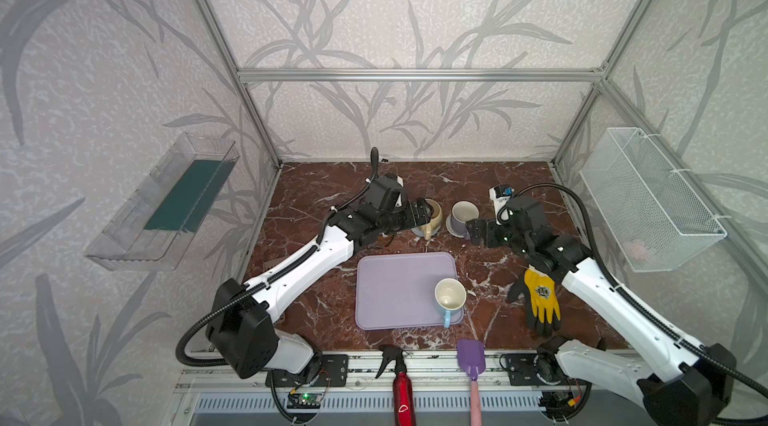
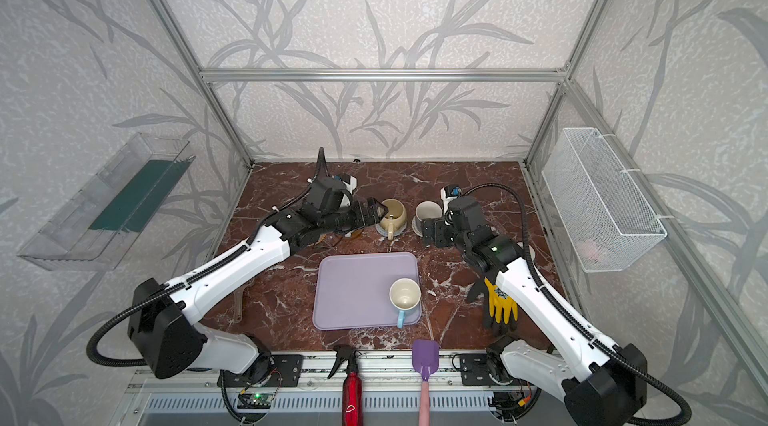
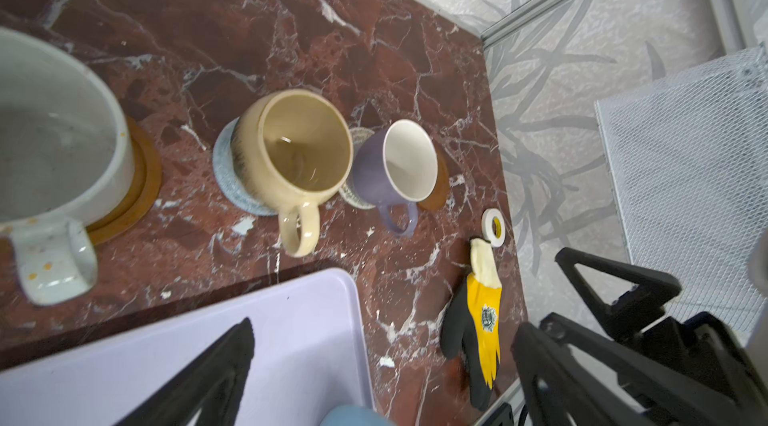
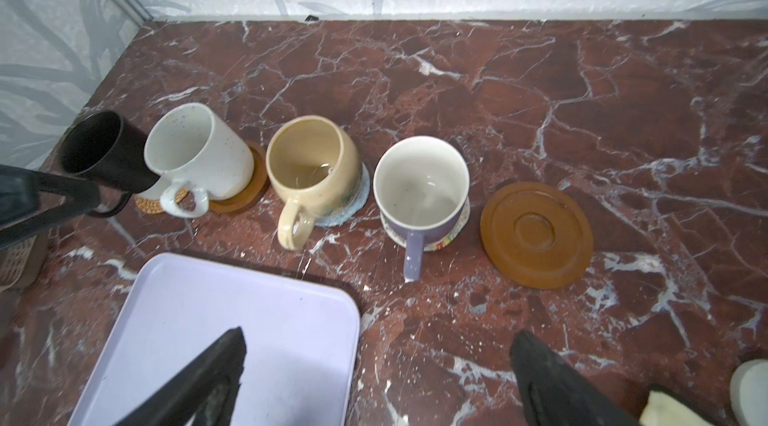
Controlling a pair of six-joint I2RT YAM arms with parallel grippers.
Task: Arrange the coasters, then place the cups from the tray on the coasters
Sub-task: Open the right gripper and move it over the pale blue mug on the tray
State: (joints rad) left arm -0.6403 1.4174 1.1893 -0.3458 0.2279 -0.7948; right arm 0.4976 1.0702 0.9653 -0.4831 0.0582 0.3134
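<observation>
Four mugs on coasters, one on the tray (image 1: 395,291); left hand (image 2: 376,211) and right hand (image 1: 471,231) spread wide, empty.

On the surface (image 4: 540,91) stood a row: the black mug (image 4: 104,149) on the golden rattan coaster (image 4: 151,205), the speckled white mug (image 4: 195,153) on an amber-brown coaster (image 4: 245,199), the cream-yellow mug (image 4: 311,162) on the grey-blue woven coaster (image 4: 353,203), the lavender mug (image 4: 419,182) on the cream spiral coaster (image 4: 440,243); a second amber-brown coaster (image 4: 536,234) lay bare at the row's right end. The light blue mug (image 1: 449,297) stood upright in the tray's near right corner. The left hand hung by the cream-yellow mug, the right hand just beside the lavender mug.
</observation>
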